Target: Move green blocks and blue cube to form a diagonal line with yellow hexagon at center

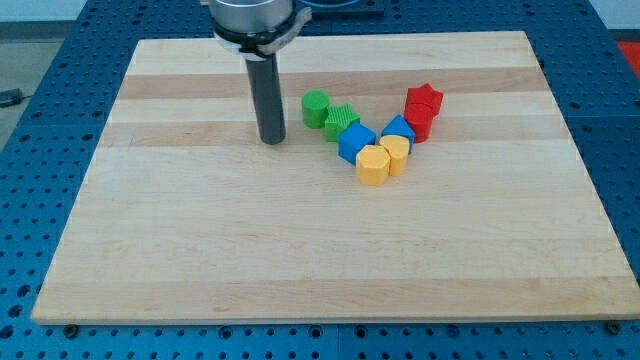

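On the wooden board (pixel 200 250), right of centre, you have a tight cluster of eight small blocks. The green cylinder (pixel 316 107) sits at the cluster's upper left, upright, with a ribbed green star-like block (pixel 341 121) touching it on the view's right. Just below that, the blue cube (pixel 355 143) touches the green star block. The yellow hexagon (pixel 373 165) lies at the cluster's bottom, in contact with the blue cube's lower right side. A second yellow block (pixel 396 154), shape unclear, presses against the hexagon's right. Above it sits a second blue block (pixel 399 130), shape hard to make out. A red star (pixel 424 99) and another red block (pixel 418 124) below it close the cluster's right end.

Green cylinder, green star block, blue cube and yellow hexagon already run in a rough slant from upper left to lower right.

My tip (pixel 272 140) rests on the board left of the cluster, near the green cylinder but apart from it, touching no block. The rod carries nothing; there are no jaws to report.

You see no containers and no legible writing.
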